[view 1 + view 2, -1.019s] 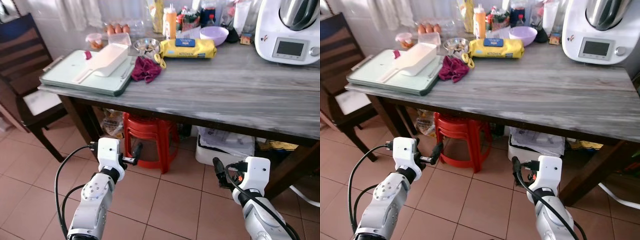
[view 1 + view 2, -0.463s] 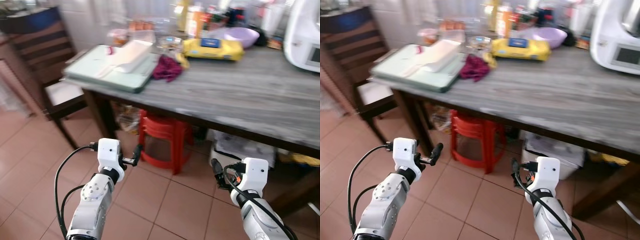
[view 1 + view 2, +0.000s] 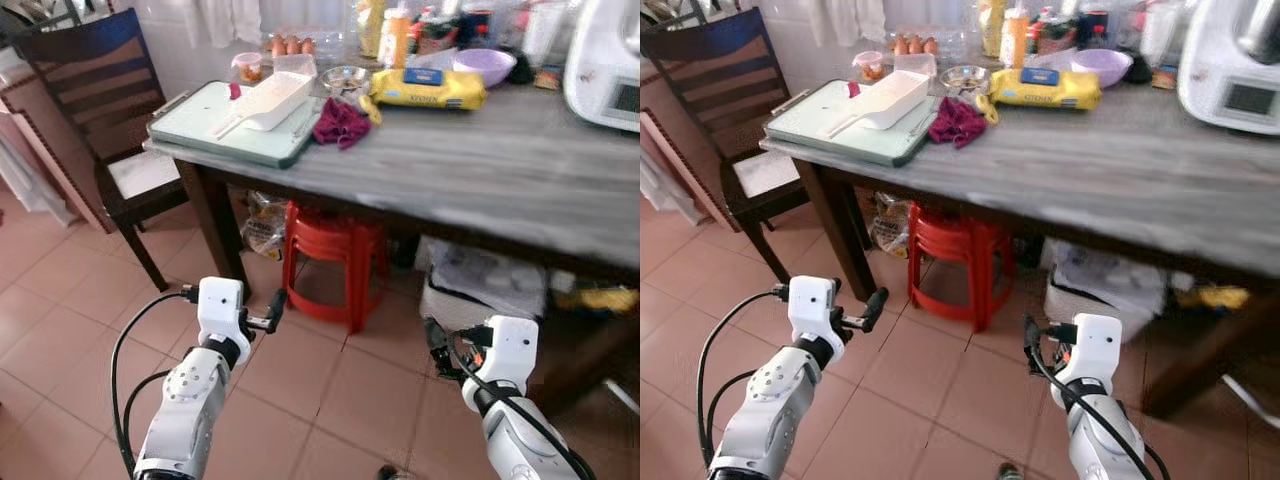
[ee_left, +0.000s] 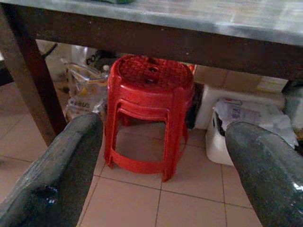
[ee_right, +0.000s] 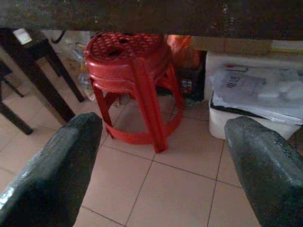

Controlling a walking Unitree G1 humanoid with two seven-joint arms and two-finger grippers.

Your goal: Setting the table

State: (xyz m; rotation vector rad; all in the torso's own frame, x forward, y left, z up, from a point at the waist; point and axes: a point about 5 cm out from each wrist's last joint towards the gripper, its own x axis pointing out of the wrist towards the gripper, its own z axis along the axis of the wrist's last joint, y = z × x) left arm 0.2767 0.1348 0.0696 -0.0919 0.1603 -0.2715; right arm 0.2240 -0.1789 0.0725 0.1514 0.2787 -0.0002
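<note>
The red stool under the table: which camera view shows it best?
The left wrist view: the red stool stands centred and whole between the open fingers. The right wrist view shows it darker, off centre. In both eye views the table hides its seat.

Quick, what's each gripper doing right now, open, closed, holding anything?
Left gripper: open, holding nothing, above table height, in front of the table.
Right gripper: open, holding nothing, also above table height.

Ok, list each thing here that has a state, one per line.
Left hand: open, empty, above table height, in front of the table.
Right hand: open, empty, above table height.
Red stools: stacked, upright under the table.
White scoop: lying on the green tray.
Maroon cloth: crumpled beside the tray.
</note>
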